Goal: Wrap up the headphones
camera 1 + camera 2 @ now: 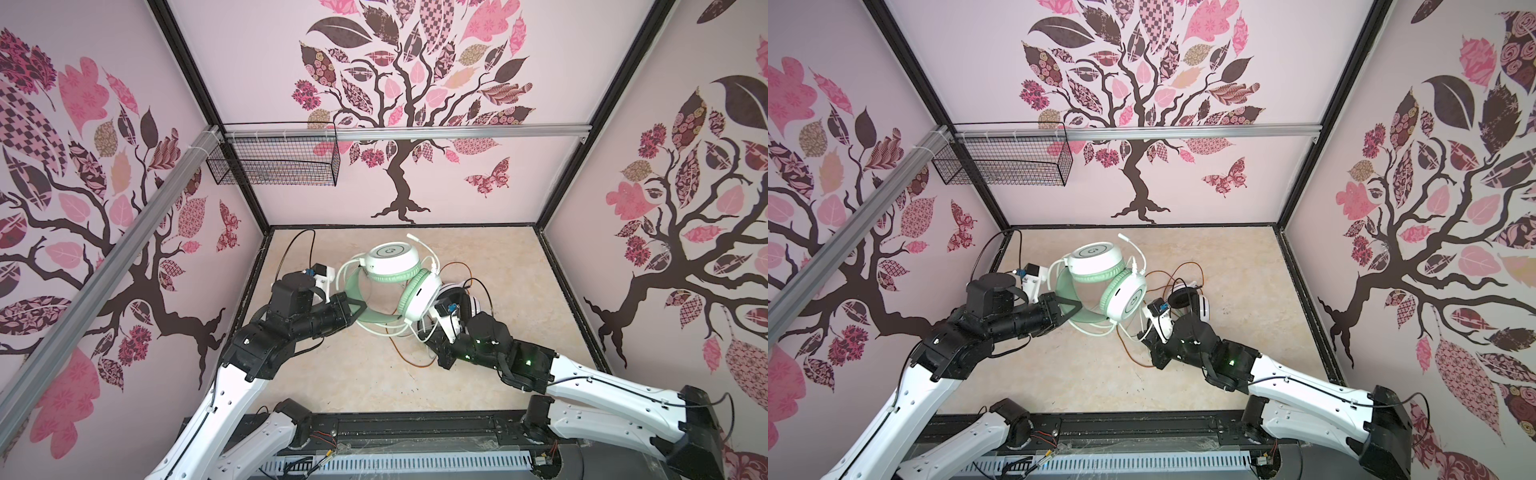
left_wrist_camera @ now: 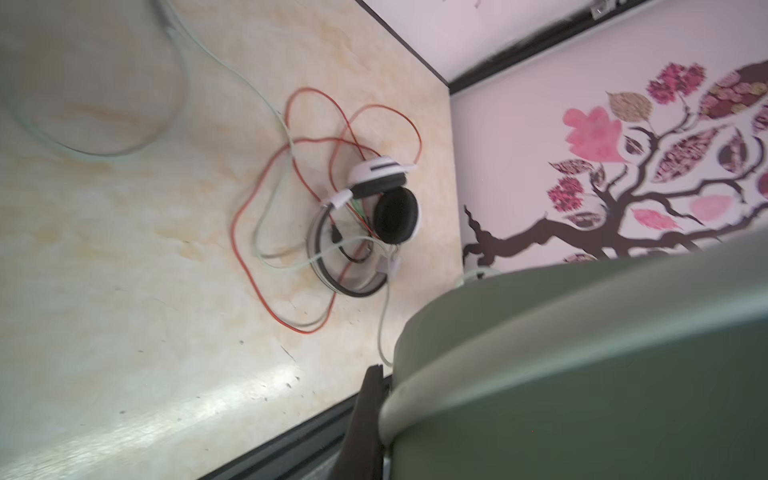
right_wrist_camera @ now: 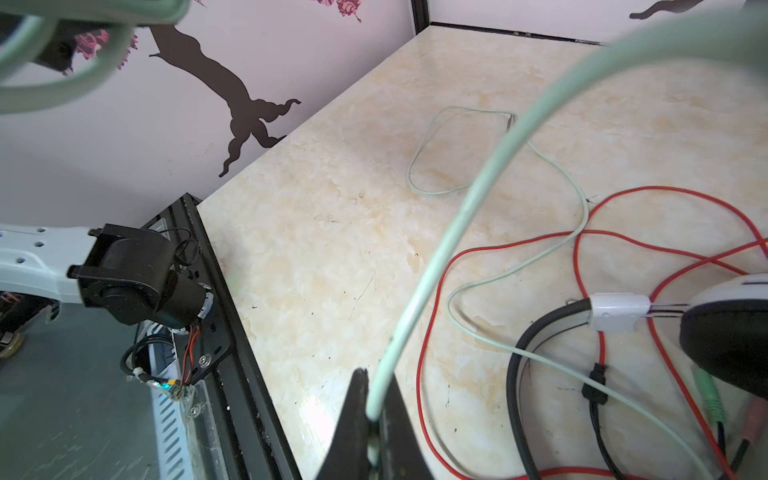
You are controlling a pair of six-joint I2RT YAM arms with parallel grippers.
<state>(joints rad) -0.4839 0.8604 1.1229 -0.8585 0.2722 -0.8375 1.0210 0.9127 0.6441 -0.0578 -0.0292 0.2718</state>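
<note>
Wrapping barely begun | left gripper (image 1: pixel 359 307) clamps padded band (image 2: pixel 582 374) of mint-green-and-white over-ear headset (image 1: pixel 395 255), raised beside white-and-black over-ear headset (image 2: pixel 376 172) | right gripper (image 3: pixel 374 411) pinches thin pale-green cable (image 3: pixel 441 257) | cable mostly loose; thin orange-red cable (image 2: pixel 235 224) around that headset unwound

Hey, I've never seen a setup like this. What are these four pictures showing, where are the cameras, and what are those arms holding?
Two robot arms with pincer grippers work over a beige table. Two pictures look down from one overhead camera pair. The other two come from a camera on each arm's wrist. The left gripper is shut on the headband of the mint-green headset. The right gripper pinches that headset's pale green cable. The white and black headset lies on the table amid its loose orange-red cable.
</note>
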